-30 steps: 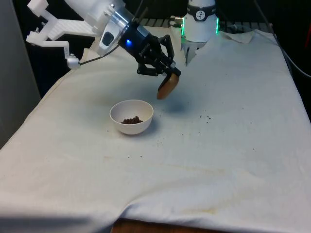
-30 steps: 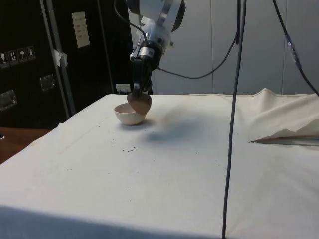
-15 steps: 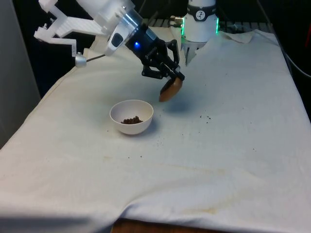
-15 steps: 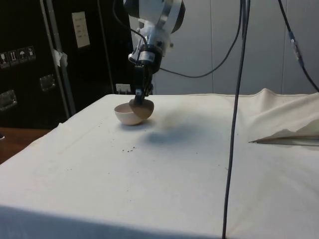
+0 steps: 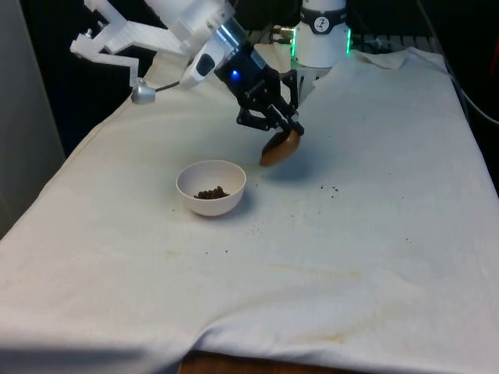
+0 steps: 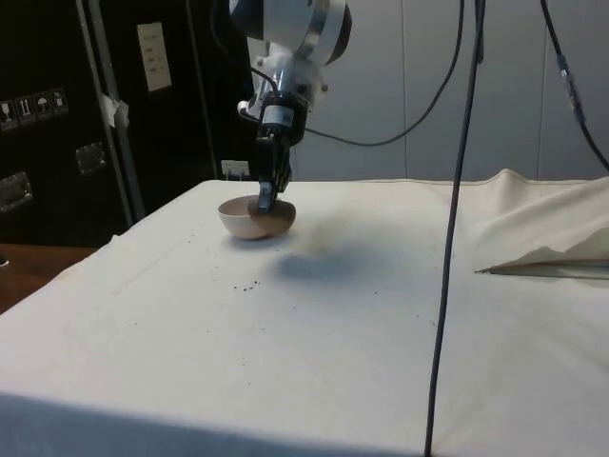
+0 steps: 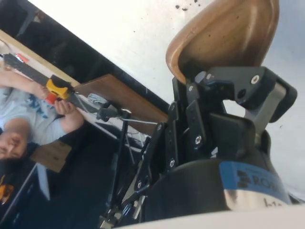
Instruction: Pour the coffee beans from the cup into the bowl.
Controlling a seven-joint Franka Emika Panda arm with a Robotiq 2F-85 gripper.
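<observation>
Front view: tool pinching tilted brown cup above bench; bowl with beans near, apart.

A brown cup pinched in the black gripper, beside it a white bowl of dark brown coffee beans, more beans speckling the stained white cloth beneath.

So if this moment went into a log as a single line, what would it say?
gripper: shut on brown cup, tilted above the cloth | white bowl: holds coffee beans | cup apart from bowl, toward front view's right | stray beans on cloth
</observation>
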